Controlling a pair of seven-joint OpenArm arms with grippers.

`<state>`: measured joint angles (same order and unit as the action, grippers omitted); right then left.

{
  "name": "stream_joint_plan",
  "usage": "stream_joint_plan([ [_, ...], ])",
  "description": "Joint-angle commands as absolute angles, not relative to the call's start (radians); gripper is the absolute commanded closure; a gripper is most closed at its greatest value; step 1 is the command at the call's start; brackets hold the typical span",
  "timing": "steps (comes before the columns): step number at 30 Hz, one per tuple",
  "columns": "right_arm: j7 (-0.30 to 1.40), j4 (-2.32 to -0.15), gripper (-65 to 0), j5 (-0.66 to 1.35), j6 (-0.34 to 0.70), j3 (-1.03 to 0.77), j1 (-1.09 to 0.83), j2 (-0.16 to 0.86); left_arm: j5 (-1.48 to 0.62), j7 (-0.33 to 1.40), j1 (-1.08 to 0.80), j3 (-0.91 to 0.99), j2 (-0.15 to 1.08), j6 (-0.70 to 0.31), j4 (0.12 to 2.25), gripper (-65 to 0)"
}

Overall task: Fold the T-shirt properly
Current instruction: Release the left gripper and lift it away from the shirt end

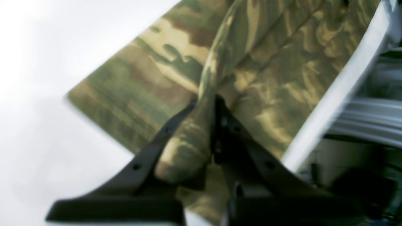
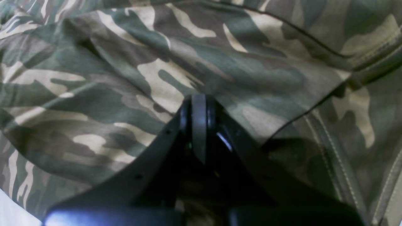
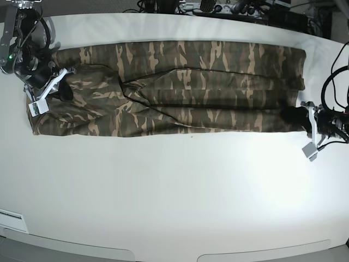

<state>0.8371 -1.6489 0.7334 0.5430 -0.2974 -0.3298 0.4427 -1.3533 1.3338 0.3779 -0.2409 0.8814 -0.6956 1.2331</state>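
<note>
Olive, brown and tan camouflage T-shirt [image 3: 180, 87] on white table [image 3: 174, 191]; black hands.

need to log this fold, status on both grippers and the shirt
Left gripper shut on a bunched fold of the T-shirt. Right gripper shut, cloth in its jaws. Shirt stretched long across the white table, partly folded. Nothing in the way.

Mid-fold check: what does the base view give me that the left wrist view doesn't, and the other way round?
Base only: the whole T-shirt stretched as a long band across the white table, with the right gripper at its other end. Left wrist only: a bunched fold of cloth pinched between the left gripper's black fingers, close to the table edge. Both: the left gripper at the camouflage shirt's end on the white table.
</note>
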Motion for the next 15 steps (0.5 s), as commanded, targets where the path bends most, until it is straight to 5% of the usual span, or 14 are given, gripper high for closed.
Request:
stream_joint_plan([
  [1,0.891,-1.647,0.0,0.678,0.524,-0.302,-0.335,0.457,-1.340,1.307,0.393,-0.231,0.909,-0.698,1.242,0.0],
  [7,0.891,-1.647,0.0,0.679,0.524,-0.302,-0.335,0.457,-1.309,1.302,0.352,-0.231,0.909,-0.698,1.242,-1.4],
  [11,0.891,-1.647,0.0,0.679,0.524,-0.302,-0.335,0.457,-1.315,1.301,0.329,-0.231,0.913,-0.698,1.242,-34.0],
  [13,0.891,-1.647,0.0,0.679,0.524,-0.302,-0.335,0.457,-1.315,1.301,0.327,-0.231,0.915,-0.698,1.242,-40.5],
  [15,0.894,-1.647,0.0,0.679,0.524,-0.302,-0.335,0.457,-1.295,1.300,0.327,-0.231,0.915,-0.698,1.242,-40.3],
])
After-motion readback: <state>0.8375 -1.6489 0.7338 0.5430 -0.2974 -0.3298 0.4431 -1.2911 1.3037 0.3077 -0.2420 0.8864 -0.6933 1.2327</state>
